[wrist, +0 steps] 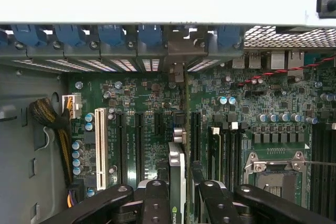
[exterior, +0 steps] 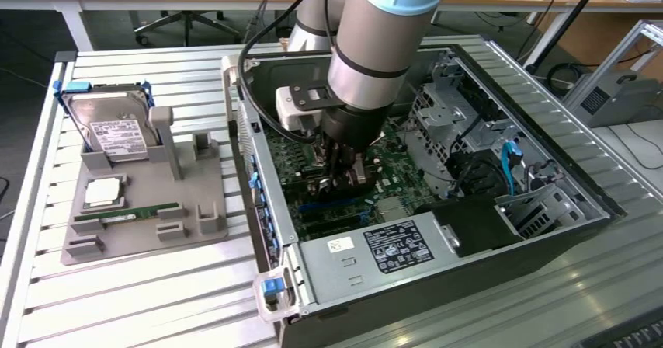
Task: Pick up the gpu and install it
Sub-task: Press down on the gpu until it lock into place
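The gpu [wrist: 177, 157] shows edge-on in the wrist view as a thin card with a silver edge and a green logo near its held end. My gripper [wrist: 181, 187] is shut on it, one black finger [wrist: 155, 195] pressing each face. The card stands upright over the green motherboard [wrist: 152, 103], between the black expansion slots [wrist: 139, 140], and its far end points at the case's rear slot openings [wrist: 178, 69]. I cannot tell whether it touches a slot. In the exterior view my gripper [exterior: 347, 173] is deep inside the open computer case [exterior: 580, 200].
Inside the case are a power supply [exterior: 399, 247] at the front, a drive cage [exterior: 456, 107], blue cables [exterior: 510, 161], a white slot [wrist: 101, 148] and a CPU socket [wrist: 278, 174]. A grey fixture [exterior: 197, 200] on the exterior view's left holds a hard drive [exterior: 114, 130] and a memory stick [exterior: 130, 214].
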Robot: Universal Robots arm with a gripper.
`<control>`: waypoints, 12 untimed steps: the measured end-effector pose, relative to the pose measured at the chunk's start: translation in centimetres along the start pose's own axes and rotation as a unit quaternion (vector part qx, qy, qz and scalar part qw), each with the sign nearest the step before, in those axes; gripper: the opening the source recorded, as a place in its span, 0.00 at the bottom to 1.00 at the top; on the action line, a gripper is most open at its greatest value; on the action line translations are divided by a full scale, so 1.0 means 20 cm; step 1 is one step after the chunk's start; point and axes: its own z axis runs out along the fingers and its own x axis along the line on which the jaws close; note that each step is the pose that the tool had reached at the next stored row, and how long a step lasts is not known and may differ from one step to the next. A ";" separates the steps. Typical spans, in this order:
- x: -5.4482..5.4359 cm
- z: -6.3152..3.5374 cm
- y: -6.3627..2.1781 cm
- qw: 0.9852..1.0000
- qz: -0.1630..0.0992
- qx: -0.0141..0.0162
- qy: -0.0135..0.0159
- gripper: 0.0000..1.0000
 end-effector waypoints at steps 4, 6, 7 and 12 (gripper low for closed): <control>0.00 0.011 0.000 1.000 0.000 0.000 0.000 0.27; 0.00 0.017 0.000 1.000 0.000 0.000 0.000 0.27; 0.00 0.017 0.000 1.000 0.000 0.000 0.000 0.27; 0.00 0.019 0.000 1.000 0.000 0.000 0.000 0.27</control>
